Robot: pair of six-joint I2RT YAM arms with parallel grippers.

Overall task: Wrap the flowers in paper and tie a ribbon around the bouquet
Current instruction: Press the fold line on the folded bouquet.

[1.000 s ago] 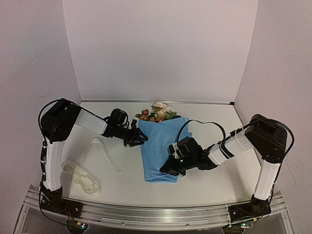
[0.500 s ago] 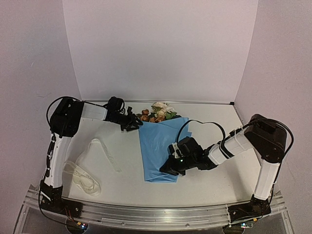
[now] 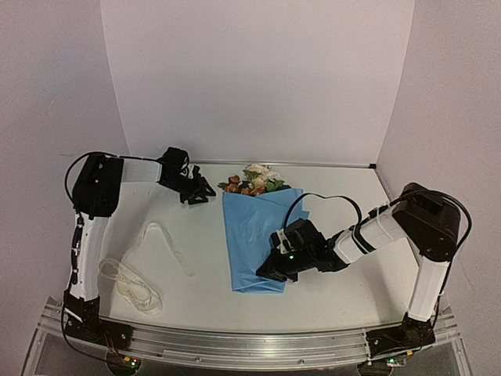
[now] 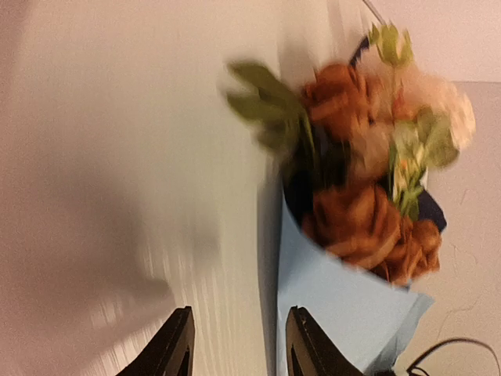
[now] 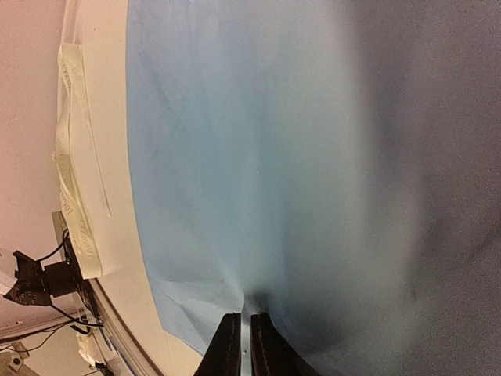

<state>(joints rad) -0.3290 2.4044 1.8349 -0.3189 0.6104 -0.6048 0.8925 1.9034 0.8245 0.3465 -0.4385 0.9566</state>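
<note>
Right end effector (image 5: 241, 317), bottom centre of its wrist view: fingers pressed together, pinching a pucker of the blue paper (image 3: 249, 227) near its lower end. Left end effector (image 3: 199, 190), upper left of the overhead view: fingers spread, nothing between them, just left of the flowers (image 3: 254, 180). I see the flowers sticking out of the paper's top end, centre frame. Ribbon (image 3: 135, 283) lies loose on the tabletop (image 3: 205, 301), lower left, well apart.
</note>
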